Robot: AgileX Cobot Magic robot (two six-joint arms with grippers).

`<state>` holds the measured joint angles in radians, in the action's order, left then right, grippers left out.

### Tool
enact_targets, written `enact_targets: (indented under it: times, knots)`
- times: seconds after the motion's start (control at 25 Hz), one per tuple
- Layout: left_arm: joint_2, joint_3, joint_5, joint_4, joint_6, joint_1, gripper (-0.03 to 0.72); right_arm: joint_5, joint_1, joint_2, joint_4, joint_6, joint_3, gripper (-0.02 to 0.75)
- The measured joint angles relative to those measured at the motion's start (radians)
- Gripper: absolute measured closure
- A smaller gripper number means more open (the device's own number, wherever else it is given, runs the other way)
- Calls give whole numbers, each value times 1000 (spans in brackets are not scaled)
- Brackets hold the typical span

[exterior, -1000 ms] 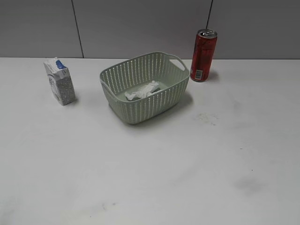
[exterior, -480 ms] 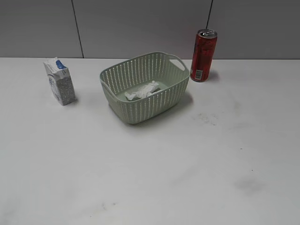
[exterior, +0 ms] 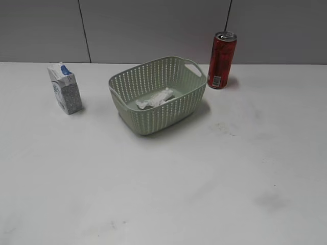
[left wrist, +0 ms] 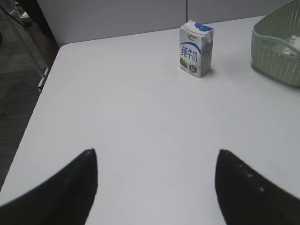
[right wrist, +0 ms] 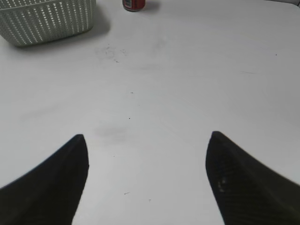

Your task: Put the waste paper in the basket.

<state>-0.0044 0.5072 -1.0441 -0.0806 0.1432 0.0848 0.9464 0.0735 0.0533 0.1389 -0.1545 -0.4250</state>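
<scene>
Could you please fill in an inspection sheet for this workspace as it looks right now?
Surface: white table, with faint smudges right of centre.
Job's things: waste paper lies inside the pale green basket; no paper seen loose on the table.
Clutter: small carton upright to the left of the basket; red can upright behind its right corner.
Grippers: left gripper and right gripper both open, holding nothing, over bare table.
Cables: nothing seen.
Surroundings: grey panelled wall behind the table; dark floor off its left edge.
</scene>
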Motion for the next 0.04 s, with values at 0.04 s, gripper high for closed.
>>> enact_targets:
  times: [0.04]
  knots:
    - [0,0,0,0,0,0,113,0,0,0,0,0,0,149]
